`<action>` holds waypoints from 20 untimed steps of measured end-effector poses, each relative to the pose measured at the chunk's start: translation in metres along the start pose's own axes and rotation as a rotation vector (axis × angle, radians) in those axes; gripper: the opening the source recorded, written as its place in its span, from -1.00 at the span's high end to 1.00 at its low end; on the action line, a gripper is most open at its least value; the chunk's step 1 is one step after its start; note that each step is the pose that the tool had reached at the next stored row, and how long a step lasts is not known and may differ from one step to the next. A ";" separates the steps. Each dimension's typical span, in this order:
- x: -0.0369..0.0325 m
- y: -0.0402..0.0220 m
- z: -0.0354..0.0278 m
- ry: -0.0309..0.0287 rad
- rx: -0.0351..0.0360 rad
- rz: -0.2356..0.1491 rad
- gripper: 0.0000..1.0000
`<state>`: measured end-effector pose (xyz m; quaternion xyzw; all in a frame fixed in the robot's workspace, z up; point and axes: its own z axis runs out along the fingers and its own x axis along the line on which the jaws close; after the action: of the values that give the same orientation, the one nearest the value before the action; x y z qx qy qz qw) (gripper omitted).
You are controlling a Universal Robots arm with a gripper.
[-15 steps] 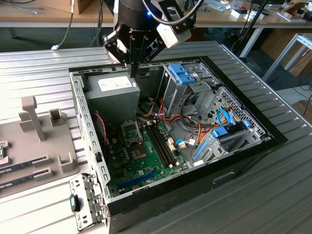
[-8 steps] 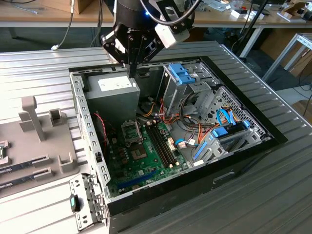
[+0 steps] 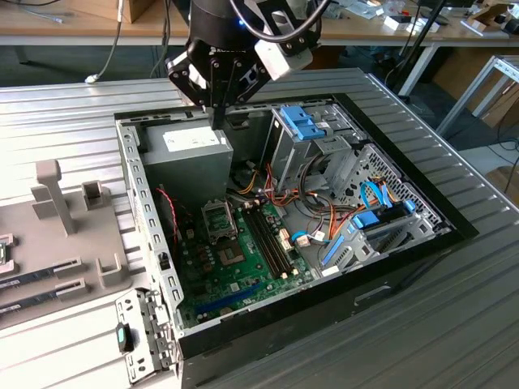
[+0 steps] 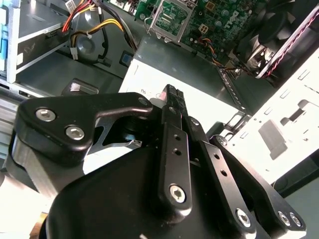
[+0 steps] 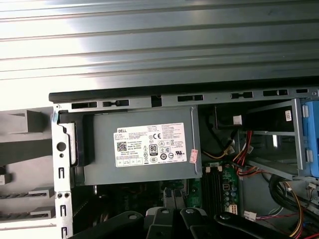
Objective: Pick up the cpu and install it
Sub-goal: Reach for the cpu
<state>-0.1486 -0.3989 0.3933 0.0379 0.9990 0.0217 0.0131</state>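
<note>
Cpu direction cannot be told, and the hand [image 3: 217, 123] hangs over the grey box [image 3: 182, 164] with its fingers squeezed together.

My gripper [image 3: 217, 120] hung over the power supply [image 3: 190, 166] inside the case [image 3: 128, 174], the socket frame [image 3: 219, 217] just beside it.

Ribbed grey metal table [image 3: 454, 324], unevenly lit, spans the lower and middle frame of the exterior view. A wooden bench [image 3: 73, 28] runs along the upper edge, and a white cable [image 3: 117, 36] drapes over its front at upper left. At upper right are dark floor [image 3: 438, 81] and a slanted pale table leg [image 3: 418, 71].
</note>
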 end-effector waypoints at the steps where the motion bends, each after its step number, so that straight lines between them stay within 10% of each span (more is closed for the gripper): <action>1: 0.0003 0.0000 0.0000 0.0000 0.0001 0.000 0.79; 20: 0.0128 -0.0010 -0.0004 0.0000 0.0000 0.000 0.79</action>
<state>-0.1614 -0.3989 0.3933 0.0379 0.9990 0.0217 0.0131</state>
